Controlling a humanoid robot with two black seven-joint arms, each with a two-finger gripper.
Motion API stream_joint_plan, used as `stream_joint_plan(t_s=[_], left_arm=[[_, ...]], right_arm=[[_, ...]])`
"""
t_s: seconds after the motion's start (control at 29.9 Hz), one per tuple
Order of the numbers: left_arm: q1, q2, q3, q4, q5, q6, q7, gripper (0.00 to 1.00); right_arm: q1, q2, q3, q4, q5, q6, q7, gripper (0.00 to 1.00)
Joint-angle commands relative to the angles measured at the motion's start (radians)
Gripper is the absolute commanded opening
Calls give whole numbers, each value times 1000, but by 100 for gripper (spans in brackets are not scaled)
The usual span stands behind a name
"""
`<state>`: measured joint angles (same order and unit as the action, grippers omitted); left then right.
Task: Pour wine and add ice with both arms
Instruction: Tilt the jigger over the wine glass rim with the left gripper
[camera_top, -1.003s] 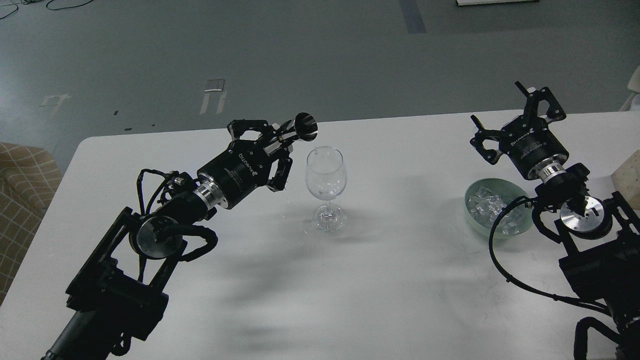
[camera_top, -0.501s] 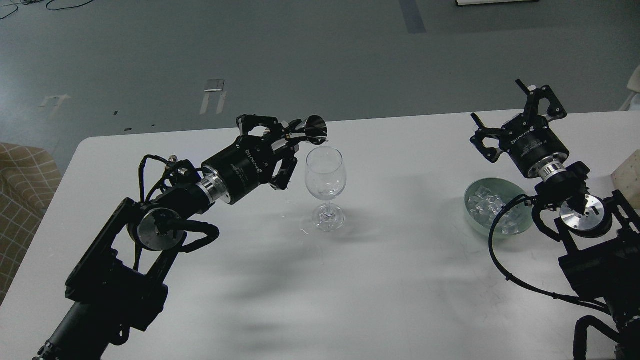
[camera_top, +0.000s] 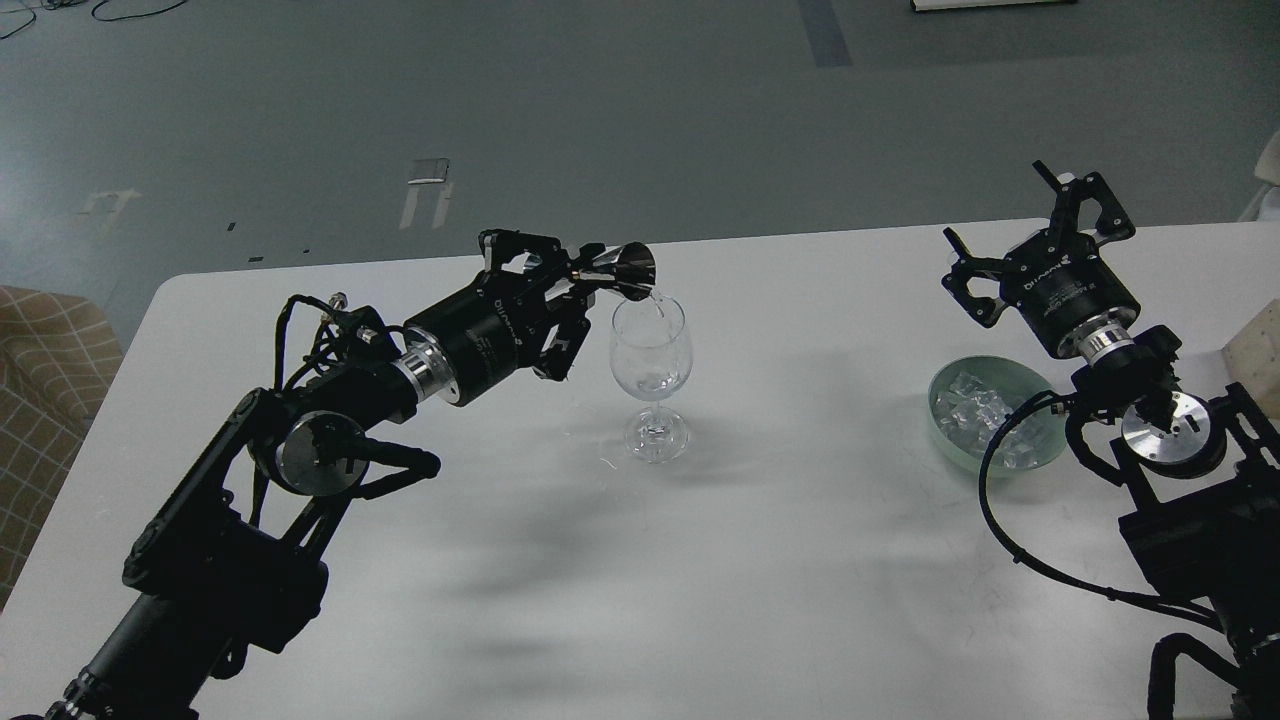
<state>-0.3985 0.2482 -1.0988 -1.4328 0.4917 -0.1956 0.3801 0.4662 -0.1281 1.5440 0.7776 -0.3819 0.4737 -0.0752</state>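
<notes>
A clear stemmed wine glass (camera_top: 651, 375) stands upright near the middle of the white table (camera_top: 780, 560). My left gripper (camera_top: 565, 285) is shut on a small metal jigger cup (camera_top: 628, 269), tipped over the glass's left rim. A thin clear stream of wine (camera_top: 655, 302) runs from the cup into the bowl. The ice (camera_top: 985, 415) is a heap of small clear cubes in a pale green bowl (camera_top: 1040, 385) at the right. My right gripper (camera_top: 1040, 220) is open and empty, held above and behind that bowl.
A tan block (camera_top: 1262, 355) sits at the table's right edge. A checked brown seat (camera_top: 45, 390) stands left of the table. Grey floor lies beyond the far edge.
My left arm has tipped the jigger further over the glass's rim; liquid now runs into the glass. The right arm has not moved.
</notes>
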Motion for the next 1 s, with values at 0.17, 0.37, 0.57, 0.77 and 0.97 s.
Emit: stream_joint_plan(t_s=[0.17, 0.37, 0.57, 0.77, 0.97], left_arm=[[-31, 31, 17, -9, 47, -8, 8, 22], [-57, 29, 20, -15, 91, -10, 25, 22], [-89, 48, 50, -18, 117, -10, 29, 22], [-103, 83, 63, -38, 185, -47, 37, 22], [-106, 94, 63, -38, 234, -56, 45, 22]], right_arm=[[-1, -11, -1, 0, 0, 15, 0, 100], [-3, -18, 2, 0, 1, 15, 0, 100], [-12, -25, 2, 0, 0, 15, 0, 100], [-15, -31, 2, 0, 1, 15, 0, 100], [-17, -33, 4, 0, 0, 15, 0, 100]])
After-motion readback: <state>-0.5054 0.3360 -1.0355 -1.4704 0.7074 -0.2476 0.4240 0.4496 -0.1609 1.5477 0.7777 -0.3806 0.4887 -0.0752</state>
